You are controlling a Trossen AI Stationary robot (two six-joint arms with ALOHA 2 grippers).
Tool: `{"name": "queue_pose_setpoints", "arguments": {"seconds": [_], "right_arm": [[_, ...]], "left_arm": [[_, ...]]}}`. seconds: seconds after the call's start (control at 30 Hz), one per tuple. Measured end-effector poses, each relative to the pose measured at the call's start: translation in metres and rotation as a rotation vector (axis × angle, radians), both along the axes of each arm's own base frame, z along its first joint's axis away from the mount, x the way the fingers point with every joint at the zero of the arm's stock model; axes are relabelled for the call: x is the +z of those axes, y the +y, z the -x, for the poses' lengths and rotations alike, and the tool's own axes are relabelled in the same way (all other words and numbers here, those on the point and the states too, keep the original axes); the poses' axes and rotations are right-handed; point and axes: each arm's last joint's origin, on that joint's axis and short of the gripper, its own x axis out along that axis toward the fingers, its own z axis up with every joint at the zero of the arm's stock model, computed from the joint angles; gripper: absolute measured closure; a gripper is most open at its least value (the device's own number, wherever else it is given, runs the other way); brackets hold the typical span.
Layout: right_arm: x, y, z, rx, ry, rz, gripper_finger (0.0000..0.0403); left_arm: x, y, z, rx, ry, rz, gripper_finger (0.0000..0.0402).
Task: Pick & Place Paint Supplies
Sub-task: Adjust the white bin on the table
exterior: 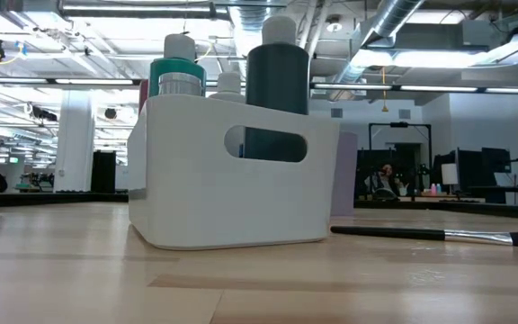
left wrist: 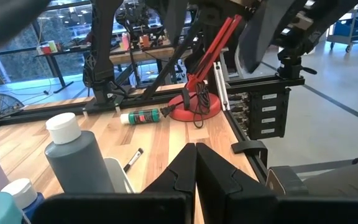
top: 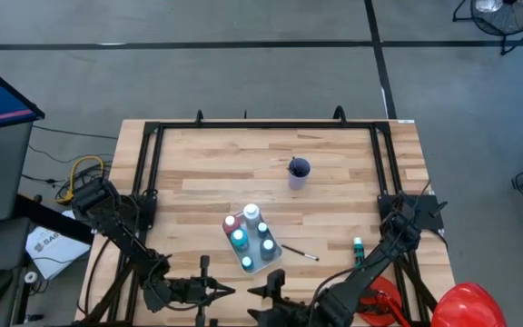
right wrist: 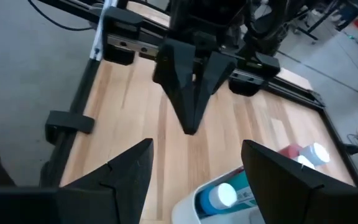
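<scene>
Bottles (top: 251,234) mostly sat packed in a white caddy (exterior: 232,189) near the front middle of the worktop (top: 207,163), caps up. One brush (top: 300,252) lay flat just beside the caddy, and a teal bottle (top: 358,251) lay on its side farther off near the right arm. A cup (top: 299,173) stood well apart toward the back. Left tool (top: 214,292) was pinched fully closed with nothing in it, right tool (right wrist: 194,168) sat spread apart and empty, both well above the table at the front edge facing each other.
</scene>
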Motion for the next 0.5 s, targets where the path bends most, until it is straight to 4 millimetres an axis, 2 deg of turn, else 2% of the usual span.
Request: {"name": "queue_pose_setpoints", "arguments": {"seconds": [0.13, 0.3, 0.5], "right_arm": [[0.001, 0.005, -0.002, 0.075, 0.006, -0.048, 0.0164], [-0.018, 0.013, -0.006, 0.167, -0.006, -0.114, 0.0164], [-0.033, 0.014, -0.007, 0.155, -0.022, -0.134, 0.0164]], "left_arm": [[0.0, 0.0, 0.0, 0.0, 0.001, -0.001, 0.0402], [0.0, 0.0, 0.0, 0.0, 0.001, -0.002, 0.0402], [0.0, 0.0, 0.0, 0.0, 0.001, -0.002, 0.0402]]}}
